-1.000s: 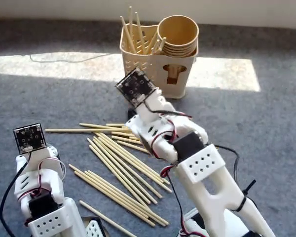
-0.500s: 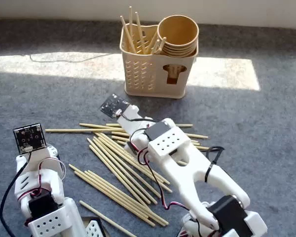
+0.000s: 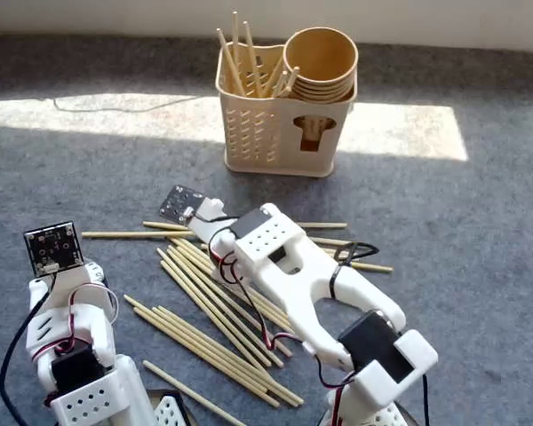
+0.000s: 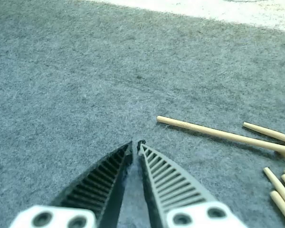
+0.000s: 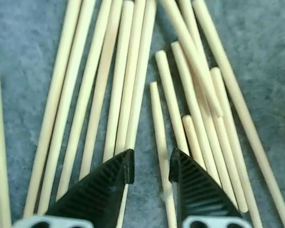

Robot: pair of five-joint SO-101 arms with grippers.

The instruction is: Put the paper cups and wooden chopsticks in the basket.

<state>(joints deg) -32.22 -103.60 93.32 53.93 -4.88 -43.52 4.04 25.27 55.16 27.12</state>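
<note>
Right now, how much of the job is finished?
Done: the paper cups sit stacked in the basket with a few chopsticks. In hand: nothing; the right tool hovers open over the loose chopsticks. Left: many of these lie on the carpet.

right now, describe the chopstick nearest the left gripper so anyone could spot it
Find the loose pile of wooden chopsticks before the basket. One chopstick lies crosswise, its end jutting farthest out, alone, toward the left gripper.

Grey carpet, sunlit strip; thin cable lying upper left.
</note>
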